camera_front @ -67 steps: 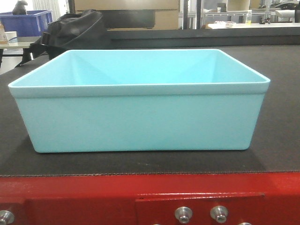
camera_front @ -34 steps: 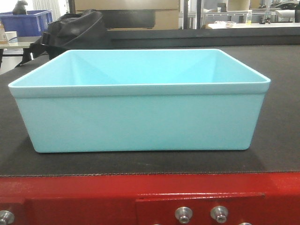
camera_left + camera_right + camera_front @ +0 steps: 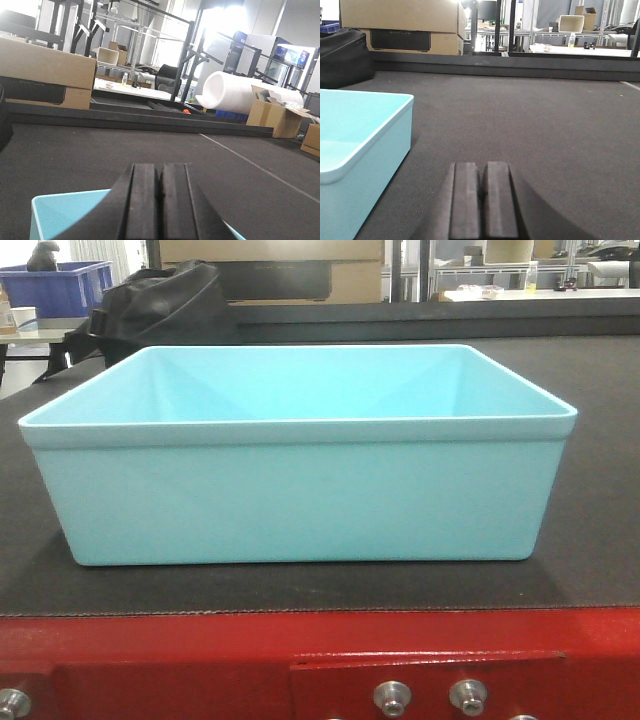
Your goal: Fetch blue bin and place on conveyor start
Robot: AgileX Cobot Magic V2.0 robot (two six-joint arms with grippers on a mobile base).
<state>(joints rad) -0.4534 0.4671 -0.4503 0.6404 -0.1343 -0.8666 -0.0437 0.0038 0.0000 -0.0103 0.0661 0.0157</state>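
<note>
We see the blue bin (image 3: 298,455) sitting flat and upright on the conveyor start (image 3: 600,570), its long side toward the front camera and close to the belt's near edge. Just below the bin runs the red frame (image 3: 180,650), with silver bolt heads (image 3: 392,697) along it. Behind the bin, at its left rear corner, a black bag (image 3: 155,302) rests at the belt's far side; farther back and left of the bin is a dark blue crate (image 3: 55,285).

Our left gripper (image 3: 159,200) hangs over a corner of the bin, its black pads pressed together with nothing between them. Our right gripper (image 3: 483,200) sits just beside the bin's right wall, over bare belt, its pads likewise closed and empty, apart from the bin.
</note>
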